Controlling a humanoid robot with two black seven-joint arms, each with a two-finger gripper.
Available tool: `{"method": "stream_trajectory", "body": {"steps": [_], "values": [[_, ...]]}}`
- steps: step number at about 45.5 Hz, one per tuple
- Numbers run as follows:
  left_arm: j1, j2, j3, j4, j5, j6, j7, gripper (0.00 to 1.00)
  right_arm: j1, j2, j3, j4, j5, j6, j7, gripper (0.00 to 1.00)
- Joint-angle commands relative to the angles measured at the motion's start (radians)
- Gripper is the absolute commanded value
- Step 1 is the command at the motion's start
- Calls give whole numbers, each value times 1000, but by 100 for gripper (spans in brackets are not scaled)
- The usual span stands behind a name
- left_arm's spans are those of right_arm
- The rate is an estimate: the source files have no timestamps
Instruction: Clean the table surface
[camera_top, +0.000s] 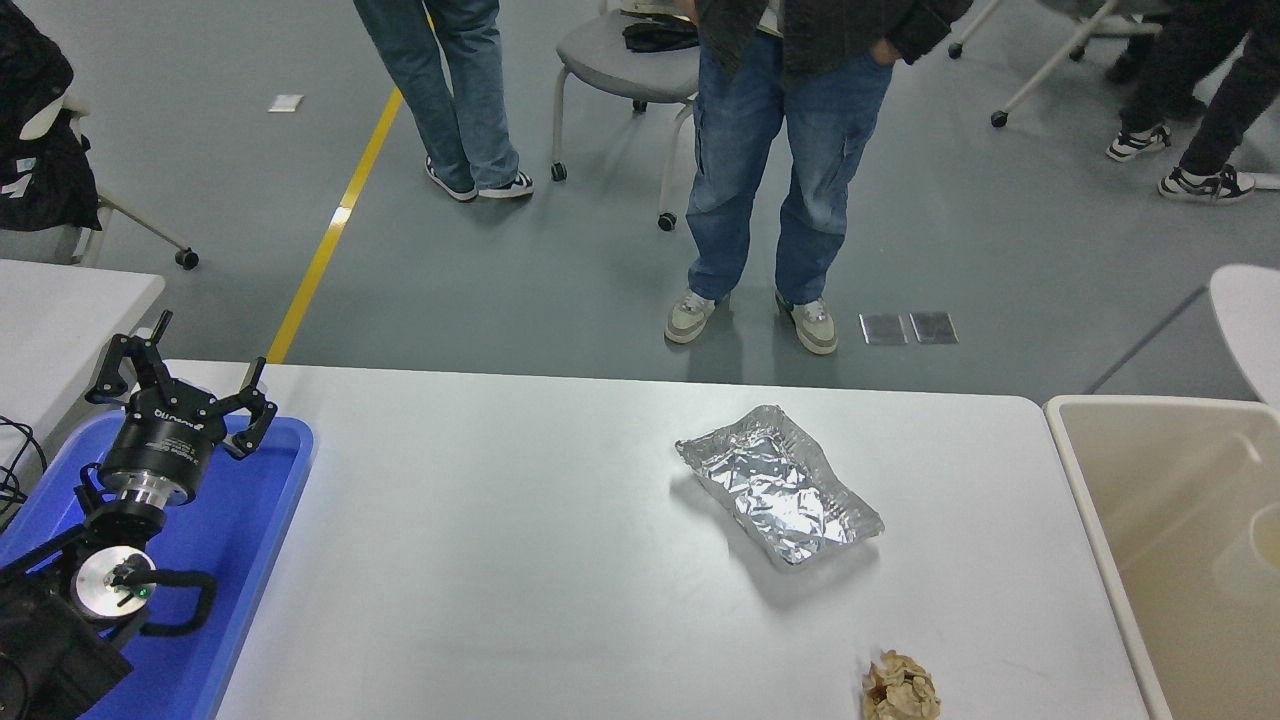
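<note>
The surface (520, 560) fills the lower middle of the view, between a blue tray (230, 560) at its left edge and a beige bin (1100, 500) just past its right edge. Two bits of rubbish lie on it: a crumpled foil pouch (778, 484) right of centre, nearer the far edge, and a brown paper wad (900, 687) at the near edge toward the right corner, well apart from the foil. A pale, blurred shape (1255, 550) shows inside the bin; what it is cannot be told.

The left gripper (180, 395) is parked over the blue tray's far end, jaws spread open and holding nothing. The right arm is out of view.

By the look of it the job is partly done at best: foil and wad must both go, likely into the bin, and any wiping remains.
</note>
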Motion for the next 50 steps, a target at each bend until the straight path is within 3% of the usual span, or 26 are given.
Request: {"method": "stream_trajectory", "body": {"steps": [1, 9, 14, 18, 27, 36, 50], "values": [[0, 0, 0, 0, 0, -1, 0, 100, -43, 57, 0, -34, 35, -58, -59, 0], [0, 0, 0, 0, 0, 1, 0, 100, -44, 59, 1, -34, 37, -58, -62, 0], [0, 0, 0, 0, 0, 1, 0, 100, -44, 57, 1, -34, 67, -58, -62, 68], [1, 0, 0, 0, 0, 1, 0, 100, -44, 57, 0, -35, 89, -57, -64, 87], [1, 0, 0, 0, 0, 1, 0, 100, -35, 56, 3, -38, 161, -68, -65, 96], [0, 0, 0, 0, 0, 1, 0, 100, -1, 49, 3, -63, 368, -71, -65, 96], [1, 0, 0, 0, 0, 1, 0, 100, 71, 46, 26, -3, 889, -55, -70, 96]]}}
